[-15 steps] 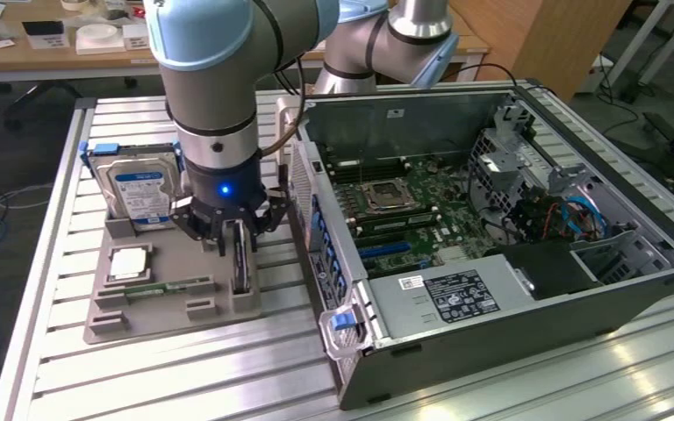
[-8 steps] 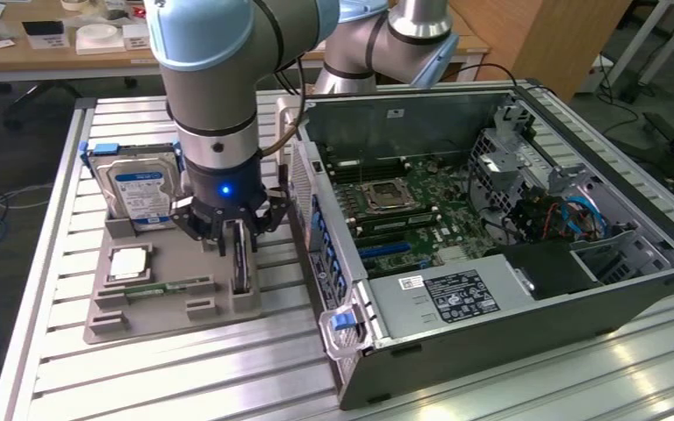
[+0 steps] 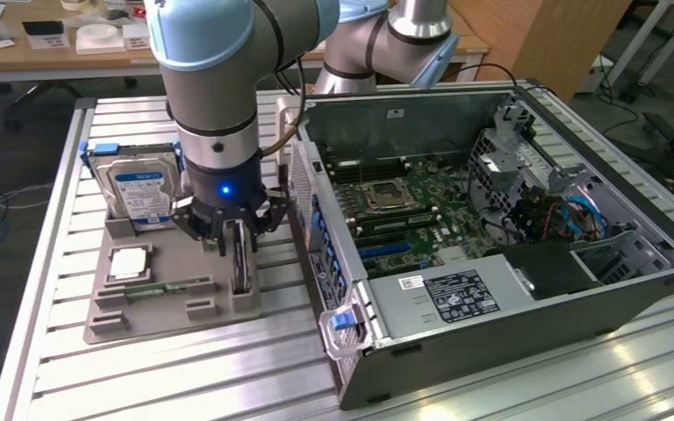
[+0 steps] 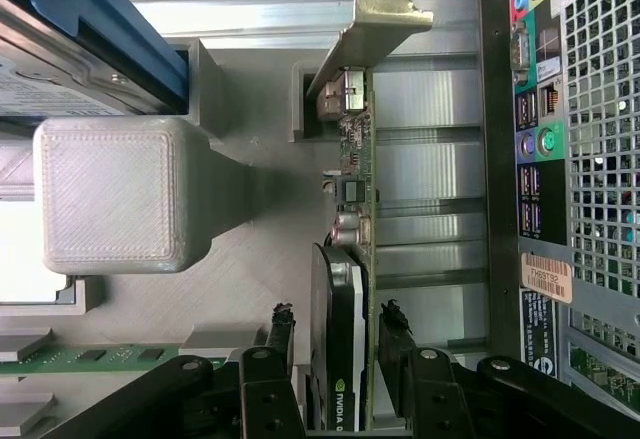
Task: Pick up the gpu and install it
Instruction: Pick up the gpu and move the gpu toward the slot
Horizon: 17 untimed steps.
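While the arm reaches down over the grey holder tray (image 3: 138,320), its gripper (image 3: 240,230) (image 4: 337,311) stands open, a finger (image 4: 280,334) on either side of the gpu (image 3: 241,266) (image 4: 357,149) with a gap showing. The gpu stands on edge in the tray's slot toward the exterior view's right, just beside the open computer case (image 3: 490,289). A hard drive (image 3: 138,189) stands upright at the tray's far end.
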Each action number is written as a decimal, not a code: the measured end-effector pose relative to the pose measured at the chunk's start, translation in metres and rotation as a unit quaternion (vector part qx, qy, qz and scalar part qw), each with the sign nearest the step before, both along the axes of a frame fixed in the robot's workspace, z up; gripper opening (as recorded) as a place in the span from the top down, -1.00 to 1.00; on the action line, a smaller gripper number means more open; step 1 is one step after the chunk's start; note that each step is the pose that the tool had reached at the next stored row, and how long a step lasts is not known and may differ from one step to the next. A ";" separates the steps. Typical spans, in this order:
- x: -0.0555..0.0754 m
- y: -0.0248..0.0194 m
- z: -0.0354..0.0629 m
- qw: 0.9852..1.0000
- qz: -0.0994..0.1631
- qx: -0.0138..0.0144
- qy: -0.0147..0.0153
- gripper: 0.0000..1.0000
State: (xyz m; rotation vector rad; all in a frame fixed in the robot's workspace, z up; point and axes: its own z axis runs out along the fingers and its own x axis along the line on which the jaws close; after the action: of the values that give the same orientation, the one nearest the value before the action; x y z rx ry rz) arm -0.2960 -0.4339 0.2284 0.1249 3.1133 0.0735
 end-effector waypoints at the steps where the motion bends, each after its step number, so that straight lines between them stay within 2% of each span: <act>1: 0.000 0.0000 0.0000 1.000 0.000 0.000 0.000 0.05; 7: 0.000 0.0000 0.0000 1.000 0.000 0.000 0.000 0.07; 8: 0.000 0.0000 0.0000 1.000 0.000 0.000 0.000 0.22; 17: 0.001 0.0000 0.0000 1.000 0.000 0.000 0.000 0.22</act>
State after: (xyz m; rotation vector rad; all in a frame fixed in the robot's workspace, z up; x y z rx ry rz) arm -0.2947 -0.4339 0.2283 0.1247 3.1133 0.0735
